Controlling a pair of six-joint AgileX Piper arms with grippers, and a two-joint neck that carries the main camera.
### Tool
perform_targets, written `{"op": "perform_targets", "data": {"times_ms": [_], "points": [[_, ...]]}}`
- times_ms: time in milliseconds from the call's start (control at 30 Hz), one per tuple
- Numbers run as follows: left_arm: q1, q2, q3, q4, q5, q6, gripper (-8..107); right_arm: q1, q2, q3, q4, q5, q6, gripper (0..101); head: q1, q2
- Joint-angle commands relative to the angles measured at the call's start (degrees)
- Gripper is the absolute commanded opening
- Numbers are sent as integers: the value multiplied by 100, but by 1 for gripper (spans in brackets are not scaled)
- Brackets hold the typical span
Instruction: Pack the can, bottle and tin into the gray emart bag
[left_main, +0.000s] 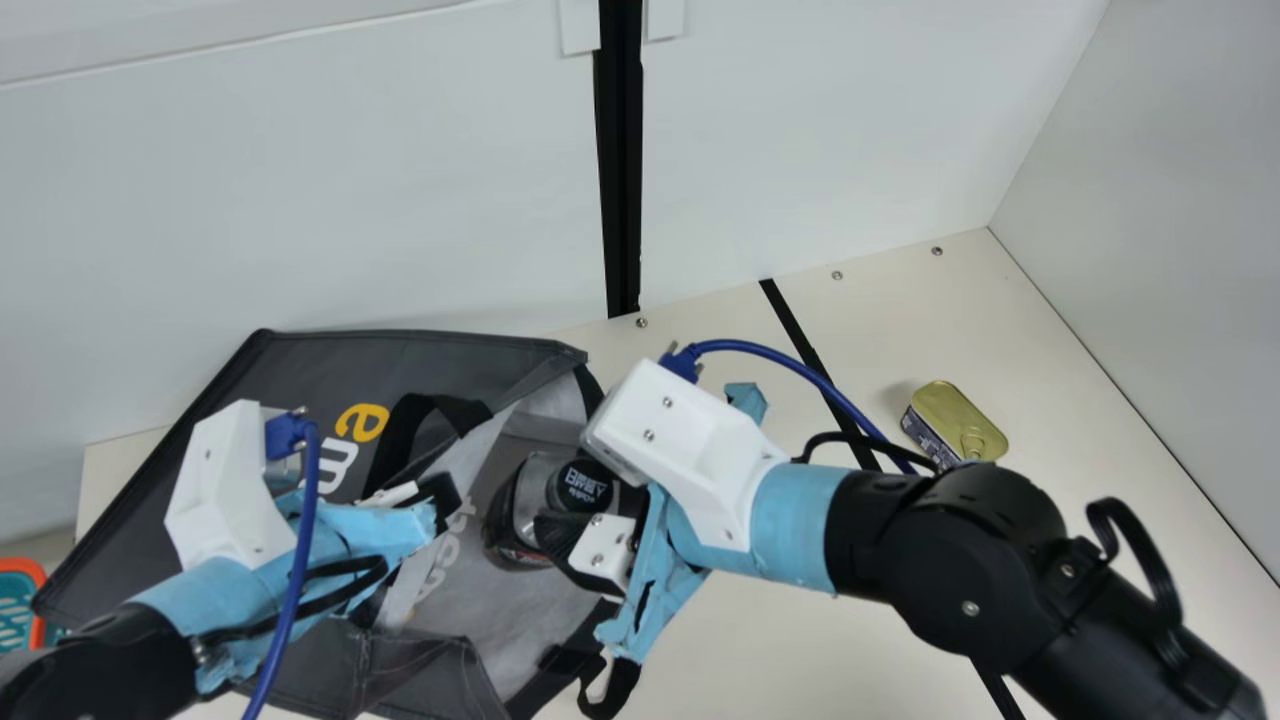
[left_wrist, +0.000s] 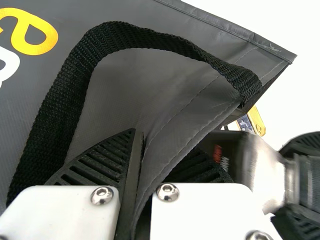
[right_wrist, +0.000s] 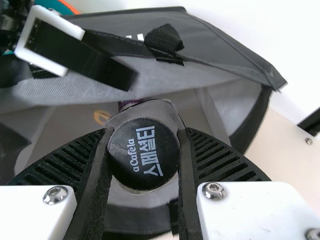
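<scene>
Bottle (left_main: 525, 500) (black-capped) — clamped in right gripper (left_main: 576, 500)

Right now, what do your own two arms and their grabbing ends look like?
My left arm and right arm are black, with light blue wrapping toward the wrist, an angular white housing and a blue cable plugged in there. The left pincer and right pincer each have black ribbed fingers, white mounts and silvery screws.

I saw a white wall (left_main: 300, 200) behind the cream table (left_main: 930, 320), a black upright strip (left_main: 620, 180) at twelve o'clock, a pale side wall (left_main: 1180, 220) towards three.
</scene>
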Motion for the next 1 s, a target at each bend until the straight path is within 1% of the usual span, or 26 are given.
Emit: {"op": "perform_targets", "data": {"times_ms": [0,200,467,633,967], "points": [[0,0,0,0,0,0,10,-2,66,38,202,-171,-284,0,-130,-5],[0,0,0,0,0,0,10,-31,329,156,725,-492,-904,0,-130,-5],[0,0,0,0,0,0,10,-127,701,223,1494,-790,-1827,0,-130,-5],[0,0,0,0,0,0,10,-208,947,211,2013,-871,-2437,0,-130,-5],[0,0,0,0,0,0,10,-362,1409,242,3036,-851,-3542,0,-130,-5]]}}
